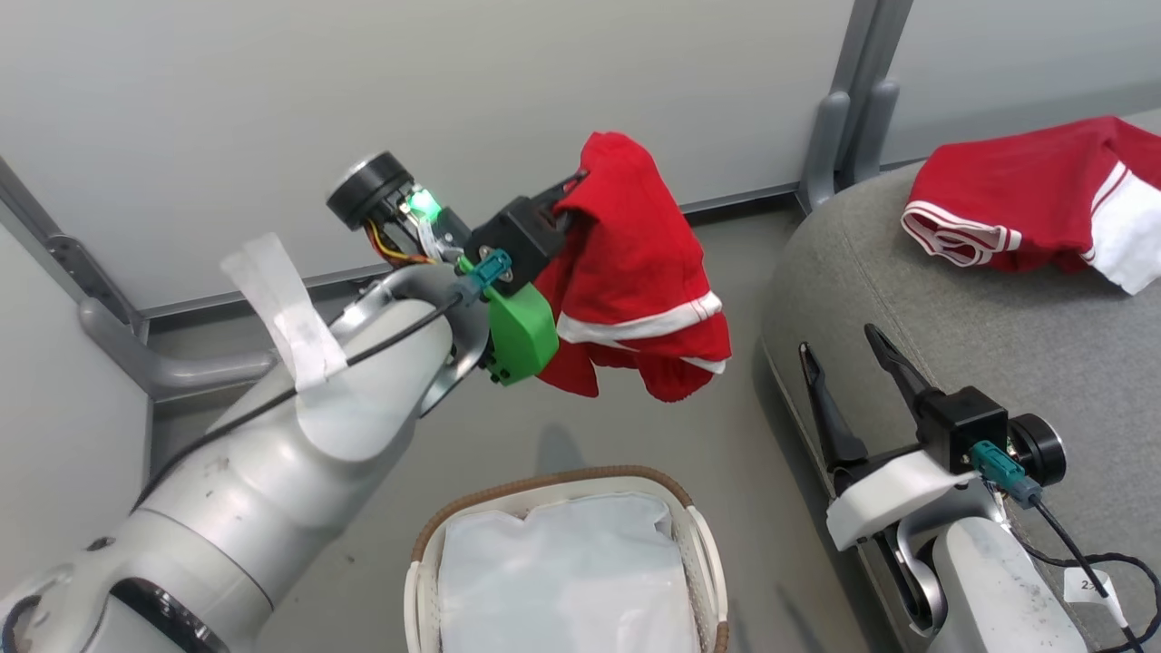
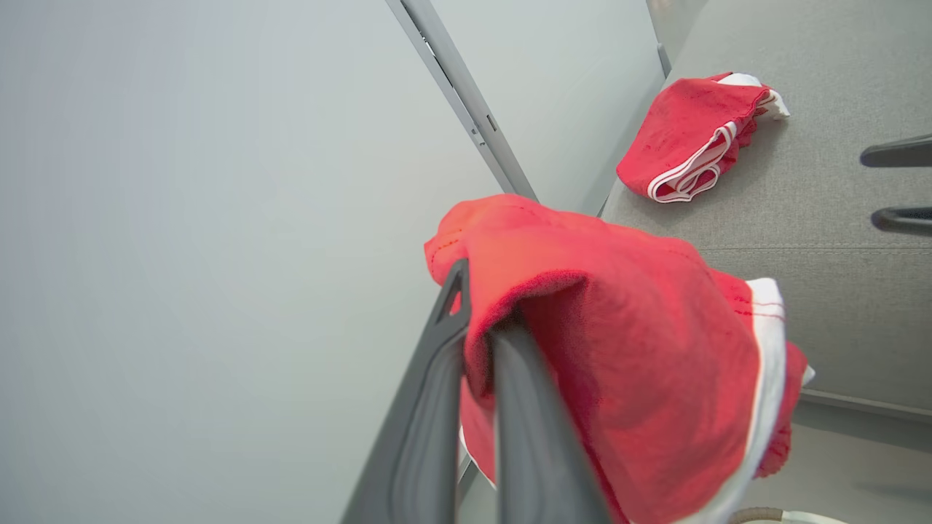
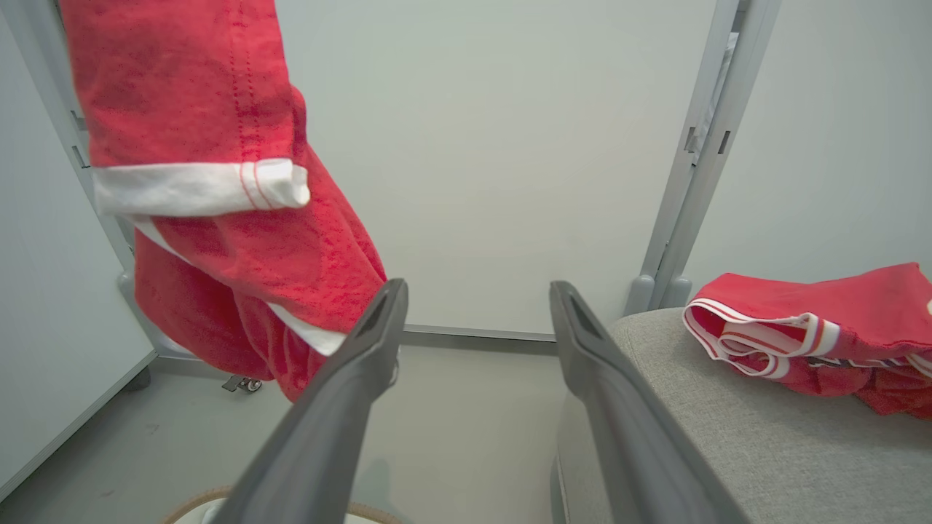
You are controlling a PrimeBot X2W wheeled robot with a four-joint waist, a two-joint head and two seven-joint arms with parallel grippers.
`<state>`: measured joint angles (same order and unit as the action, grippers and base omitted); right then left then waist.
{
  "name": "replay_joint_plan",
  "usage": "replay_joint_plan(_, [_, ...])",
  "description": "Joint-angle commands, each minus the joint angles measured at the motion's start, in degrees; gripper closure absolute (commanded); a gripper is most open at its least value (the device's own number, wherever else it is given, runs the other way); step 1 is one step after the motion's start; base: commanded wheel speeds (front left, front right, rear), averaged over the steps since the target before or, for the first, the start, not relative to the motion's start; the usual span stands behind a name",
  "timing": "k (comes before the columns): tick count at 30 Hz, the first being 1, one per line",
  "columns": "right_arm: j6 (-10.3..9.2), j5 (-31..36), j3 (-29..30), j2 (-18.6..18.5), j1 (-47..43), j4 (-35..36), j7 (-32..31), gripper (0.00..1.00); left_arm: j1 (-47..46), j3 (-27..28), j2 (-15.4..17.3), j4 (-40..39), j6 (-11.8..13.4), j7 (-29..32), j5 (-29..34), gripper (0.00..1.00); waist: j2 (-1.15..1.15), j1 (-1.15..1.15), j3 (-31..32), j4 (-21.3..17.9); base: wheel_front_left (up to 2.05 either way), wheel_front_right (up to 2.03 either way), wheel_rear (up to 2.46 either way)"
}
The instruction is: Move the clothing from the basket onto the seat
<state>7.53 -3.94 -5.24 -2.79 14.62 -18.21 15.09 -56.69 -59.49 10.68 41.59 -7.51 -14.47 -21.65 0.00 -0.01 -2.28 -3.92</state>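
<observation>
On the floor [image 1: 508, 426] at near centre, the basket [image 1: 562, 479], with the liner [image 1: 562, 580] in it. Above and behind the basket, off the floor, the hanging garment [image 1: 635, 272], pinched in the left gripper [image 1: 573, 186]. To the right, the seat [image 1: 952, 317], with the second garment [image 1: 1025, 209] lying on its far part. At the seat's near left edge, the right gripper [image 1: 836, 340], well apart from both garments.

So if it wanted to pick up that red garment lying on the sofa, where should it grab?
Probably the looped striped trim at the red garment's end nearest the seat's edge, coming down from above: it stands up in folds, so it offers something to pinch.
</observation>
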Motion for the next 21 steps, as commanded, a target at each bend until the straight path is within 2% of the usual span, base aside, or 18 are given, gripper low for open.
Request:
replay_joint_plan(1, [-0.08, 0.3, -0.43, -0.2, -0.55, -0.15, 0.11, 0.0, -1.93, -0.21, 0.68, -0.1, 0.07, 0.18, -0.76, 1.0, 0.0, 0.01, 2.04, 1.83, 0.0, 0.0, 0.0])
replay_joint_plan(13, [-0.08, -0.79, -9.31, -0.2, 2.19, -0.36, 0.11, 0.0, -10.21, -1.37, 1.4, 1.1, 0.08, 0.03, -2.87, 1.0, 0.0, 0.01, 3.03, 1.39, 0.0, 0.0, 0.0])
replay_joint_plan(17, [-0.08, 3.27, -12.74, -0.22, 5.68, -0.03, 0.11, 0.0, -11.08, -2.6, 1.1, 0.49, 0.08, -0.33, -2.96, 1.0, 0.0, 0.01, 3.19, 1.82, 0.0, 0.0, 0.0])
replay_joint_plan(21, [-0.08, 9.43, -11.98, -0.26, 8.5, -1.68, 0.11, 0.0, -11.57, -3.46, 0.55, -0.89, 0.08, -0.4, -2.54, 1.0, 0.0, 0.01, 3.29, 2.73, 0.0, 0.0, 0.0])
